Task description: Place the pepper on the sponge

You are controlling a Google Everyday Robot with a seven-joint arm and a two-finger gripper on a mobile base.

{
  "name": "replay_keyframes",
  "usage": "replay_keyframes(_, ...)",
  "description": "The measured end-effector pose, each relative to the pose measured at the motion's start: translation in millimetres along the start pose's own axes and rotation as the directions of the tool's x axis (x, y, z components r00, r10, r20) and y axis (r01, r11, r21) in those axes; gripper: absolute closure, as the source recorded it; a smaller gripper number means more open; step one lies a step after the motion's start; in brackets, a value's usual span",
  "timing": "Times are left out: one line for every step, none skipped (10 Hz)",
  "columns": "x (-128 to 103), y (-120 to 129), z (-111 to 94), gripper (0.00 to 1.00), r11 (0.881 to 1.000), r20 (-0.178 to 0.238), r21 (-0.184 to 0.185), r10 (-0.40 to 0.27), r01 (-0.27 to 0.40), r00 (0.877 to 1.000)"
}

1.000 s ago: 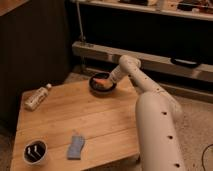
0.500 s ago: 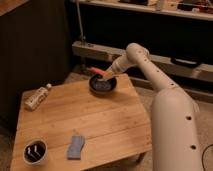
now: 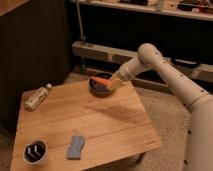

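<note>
The small orange-red pepper [image 3: 102, 80] sticks out leftward from my gripper [image 3: 113, 83], which is shut on it. Both hover just over the dark round bowl [image 3: 98, 89] at the far right part of the wooden table. The blue-grey sponge [image 3: 76, 147] lies flat near the table's front edge, well to the front-left of the gripper and apart from it. My white arm reaches in from the right side.
A white cup with a dark inside [image 3: 35, 152] stands at the front-left corner, beside the sponge. A pale bottle [image 3: 37, 97] lies on its side at the far left. The wooden table [image 3: 105, 125] ends close to the bowl on the right. A dark shelf unit runs behind.
The gripper went from down in the bowl to just above it, with the pepper now showing at its tip. The arm has swung out toward the right.
</note>
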Motion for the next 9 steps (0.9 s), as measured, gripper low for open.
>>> replay_keyframes(4.5,24.5,-8.7,1.0,0.999,0.001,-0.035,-0.004,0.004,1.0)
replay_keyframes(7.3,54.6,-16.4,1.0,0.997,0.002,-0.073,-0.009,0.009,1.0)
replay_keyframes(8.2,69.5,-16.8,1.0,0.997,0.001,-0.076,-0.014,0.014,1.0)
replay_keyframes(10.0,81.9,-19.0,1.0,0.998,0.002,-0.054,-0.018,0.018,1.0)
replay_keyframes(8.4,87.5,-18.8,1.0,0.999,0.001,-0.032,-0.02,0.02,1.0)
replay_keyframes(2.6,87.8,-16.6,1.0,1.0,0.003,-0.012,-0.028,0.028,1.0)
replay_keyframes(-1.8,83.1,-15.2,1.0,0.999,0.005,0.006,-0.036,0.036,0.999)
replay_keyframes(-5.3,77.0,-14.7,1.0,0.999,0.008,0.017,-0.041,0.041,0.999)
replay_keyframes(-6.0,77.1,-14.3,1.0,0.999,0.008,0.016,-0.043,0.043,0.999)
